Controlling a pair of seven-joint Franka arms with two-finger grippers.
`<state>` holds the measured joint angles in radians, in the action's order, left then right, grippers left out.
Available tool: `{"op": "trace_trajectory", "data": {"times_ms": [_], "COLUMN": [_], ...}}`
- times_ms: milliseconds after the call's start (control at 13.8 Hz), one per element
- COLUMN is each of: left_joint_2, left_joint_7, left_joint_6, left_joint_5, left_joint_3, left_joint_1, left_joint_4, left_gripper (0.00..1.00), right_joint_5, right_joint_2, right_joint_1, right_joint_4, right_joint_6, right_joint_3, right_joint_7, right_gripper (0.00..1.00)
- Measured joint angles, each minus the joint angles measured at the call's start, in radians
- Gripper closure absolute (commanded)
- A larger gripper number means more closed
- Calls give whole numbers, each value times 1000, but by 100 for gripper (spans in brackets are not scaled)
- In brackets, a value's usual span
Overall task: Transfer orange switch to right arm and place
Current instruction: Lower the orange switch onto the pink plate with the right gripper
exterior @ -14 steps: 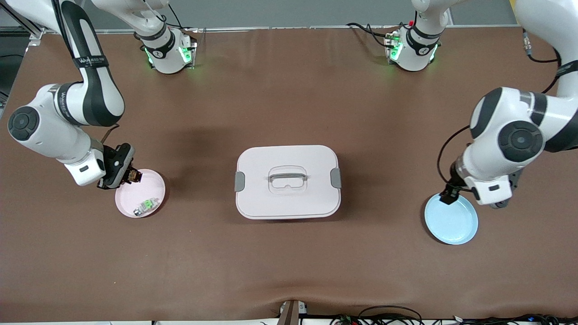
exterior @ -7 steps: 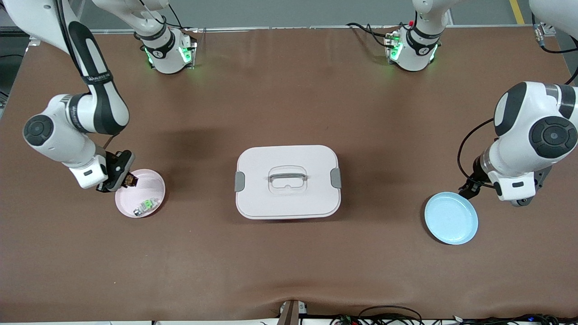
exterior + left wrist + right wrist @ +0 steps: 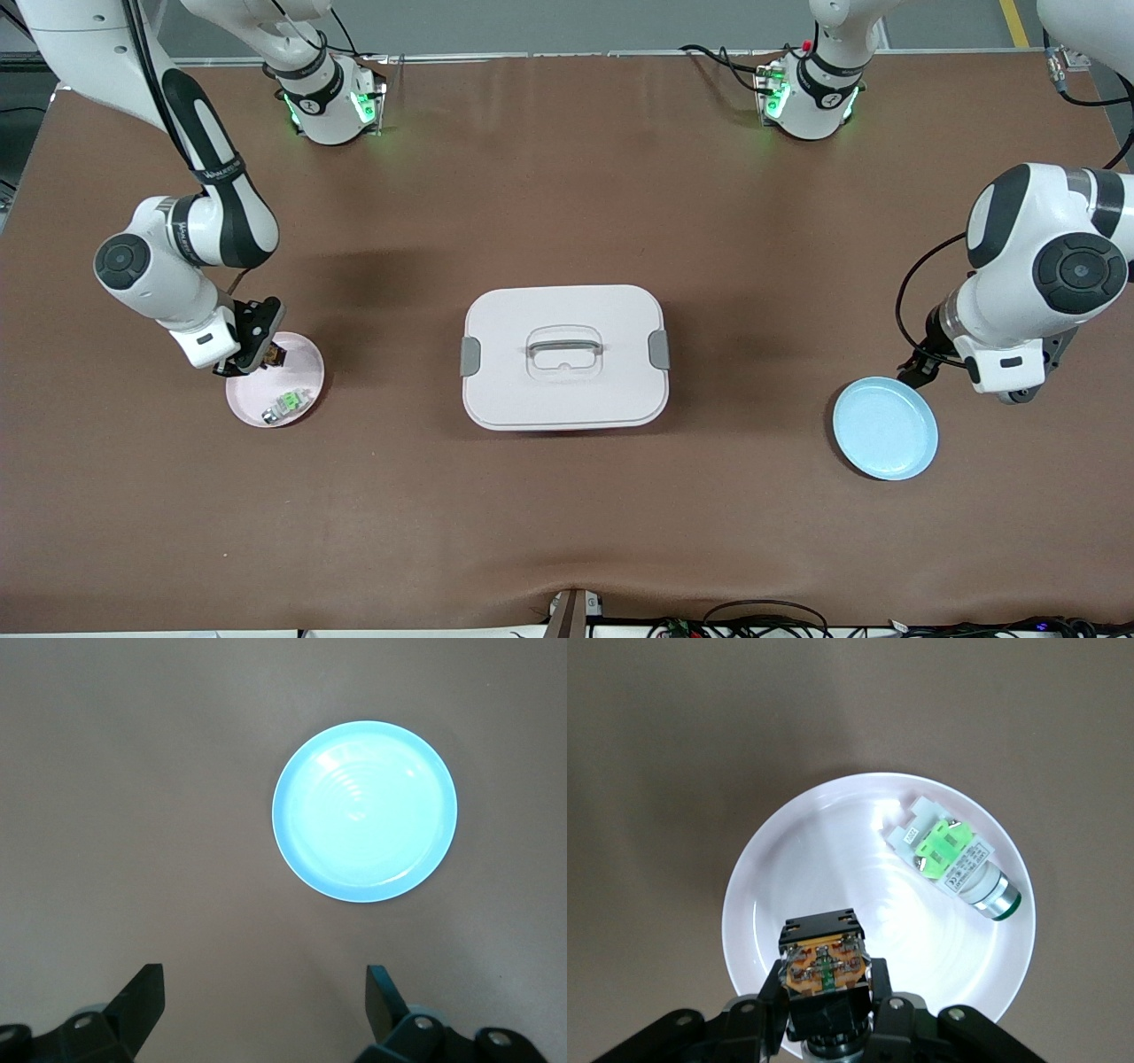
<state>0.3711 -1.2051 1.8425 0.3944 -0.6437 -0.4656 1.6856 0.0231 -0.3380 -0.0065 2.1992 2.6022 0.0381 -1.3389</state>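
Right hand [image 3: 826, 992], its own lower body cut off, clamps the orange switch [image 3: 824, 961] over the pink plate [image 3: 301, 359] holding a green-and-clear component [image 3: 954, 866]; left hand [image 3: 266, 1003], fingers wide, empty, hangs over the table [image 3: 133, 815] beside the bare blue plate [image 3: 364, 811].

1. I see bare brown bench [image 3: 567, 204] on all sides of the closed white lidded box [image 3: 564, 356] at the middle.
2. On the round pink plate [image 3: 306, 363], a small green-and-clear component [image 3: 285, 405] takes the camera-side part.
3. The round light blue plate [image 3: 884, 428] lies flat, bare.
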Motion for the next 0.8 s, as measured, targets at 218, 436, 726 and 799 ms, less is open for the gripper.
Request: {"op": "trace_trajectory", "data": {"times_ms": [218, 436, 726, 799], "left_joint_2": [0, 0, 1, 2], "left_joint_7": [26, 28, 28, 28], "left_joint_6": [0, 1, 3, 6], "left_joint_5": [0, 0, 0, 0], "left_joint_3": [0, 0, 0, 0], "left_joint_1": [-18, -22, -22, -22], "left_joint_4": [0, 0, 1, 1], "left_gripper": [0, 0, 0, 0], "right_joint_5": [5, 6, 6, 6], "right_joint_2": [-35, -76, -101, -104], "right_joint_1": [-5, -22, -31, -31], "right_joint_4": [1, 2, 2, 2], "right_joint_6": [53, 103, 130, 131], "right_joint_3": [1, 1, 1, 1], "right_joint_7": [-22, -35, -42, -42], "right_gripper": [100, 100, 100, 100]}}
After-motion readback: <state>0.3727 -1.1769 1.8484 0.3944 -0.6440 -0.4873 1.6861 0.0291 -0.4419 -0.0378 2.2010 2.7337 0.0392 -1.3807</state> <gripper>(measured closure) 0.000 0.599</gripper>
